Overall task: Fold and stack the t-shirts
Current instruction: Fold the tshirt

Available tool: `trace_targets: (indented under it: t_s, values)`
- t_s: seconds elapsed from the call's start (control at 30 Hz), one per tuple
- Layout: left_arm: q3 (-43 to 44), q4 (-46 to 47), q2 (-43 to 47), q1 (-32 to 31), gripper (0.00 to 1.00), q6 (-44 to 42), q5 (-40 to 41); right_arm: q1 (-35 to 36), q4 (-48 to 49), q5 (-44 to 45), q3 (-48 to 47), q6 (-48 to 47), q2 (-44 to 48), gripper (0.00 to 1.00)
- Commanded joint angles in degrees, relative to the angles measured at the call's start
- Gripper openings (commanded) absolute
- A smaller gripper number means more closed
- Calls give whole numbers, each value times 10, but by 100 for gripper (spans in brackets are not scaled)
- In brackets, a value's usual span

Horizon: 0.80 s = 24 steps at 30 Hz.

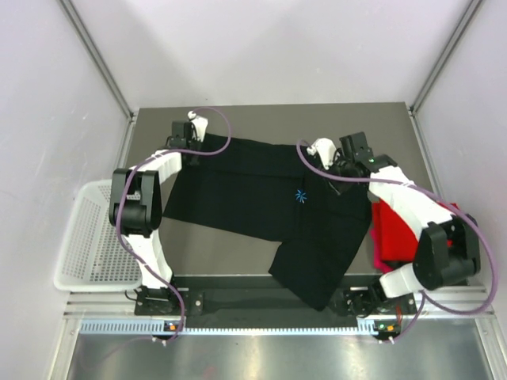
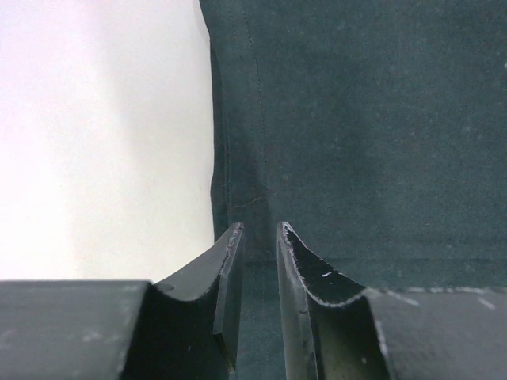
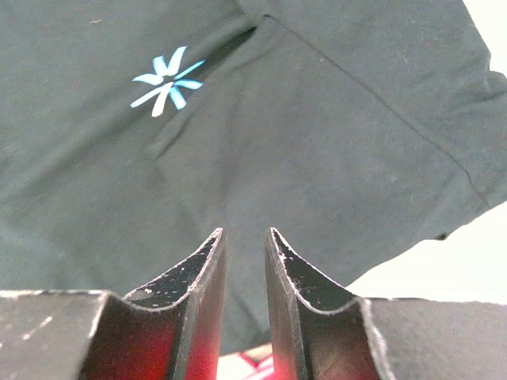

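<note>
As left pincer [image 2: 260, 229] and right pincer [image 3: 245, 233] overhang black t-shirt [image 1: 253, 198], elbows [image 1: 135, 202] bend

your top cam sits high above and behind the arm bases [image 1: 154, 299], looking down on the whole table [image 1: 317, 119] from well back. each wrist cam points down at the black t-shirt [image 1: 245, 190] from super close: left one on its edge, right one on the light-blue mark [image 3: 168, 79], which the top view catches too.
</note>
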State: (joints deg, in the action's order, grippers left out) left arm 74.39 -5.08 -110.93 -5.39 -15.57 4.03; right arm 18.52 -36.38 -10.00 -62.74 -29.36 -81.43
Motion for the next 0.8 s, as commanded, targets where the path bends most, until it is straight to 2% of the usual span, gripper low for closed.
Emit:
trace_targets:
  t_s: [0.0,0.13,0.3,0.5,0.77]
  values:
    - [28,1,8,-3,29,4,-5,-11,44,10,-12,-8,-64,27]
    - [65,-10,-24,-9,28,-10,-9,-38,103,8,-23,-8,-121,27]
    - [169,-37,-103,-4,28,-18,10,-91,137,-11,-100,11,-209,26]
    - [314,-92,-209,-4,28,-21,11,-136,143,-8,-149,19,-260,27]
    - [418,-167,-297,-1,31,-2,16,-200,163,47,-181,39,-317,29]
